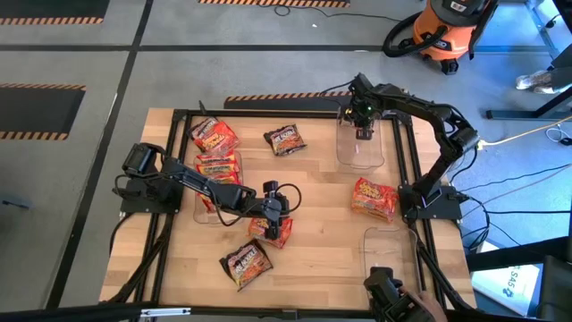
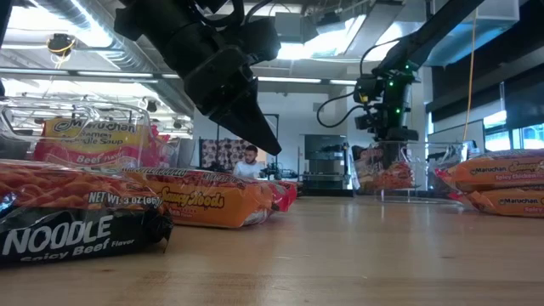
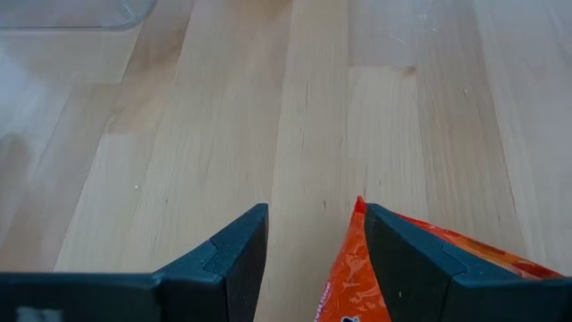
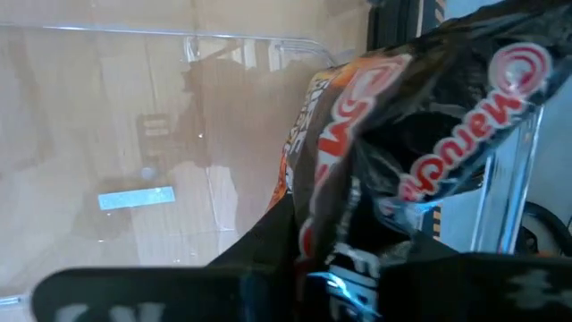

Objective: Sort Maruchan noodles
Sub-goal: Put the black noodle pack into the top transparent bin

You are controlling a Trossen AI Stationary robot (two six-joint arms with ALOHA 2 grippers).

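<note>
Grey concrete floor (image 1: 268,72) with black-and-orange hazard stripes (image 1: 43,87). Orange shop vacuum (image 1: 451,31) at far edge. Pale wood plank surface (image 1: 322,241). Exposed ceiling ducts (image 2: 76,21), strip lights (image 2: 293,80), seated person (image 2: 248,161) beyond, windows (image 2: 518,136) at side.

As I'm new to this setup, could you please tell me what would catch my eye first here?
Bright red-and-orange noodle packets lie scattered over the wooden table, some in a clear bin at the left. The right gripper holds a dark noodle packet above another clear bin at the far edge. The left gripper, fingers open, hovers over an orange packet mid-table.
</note>
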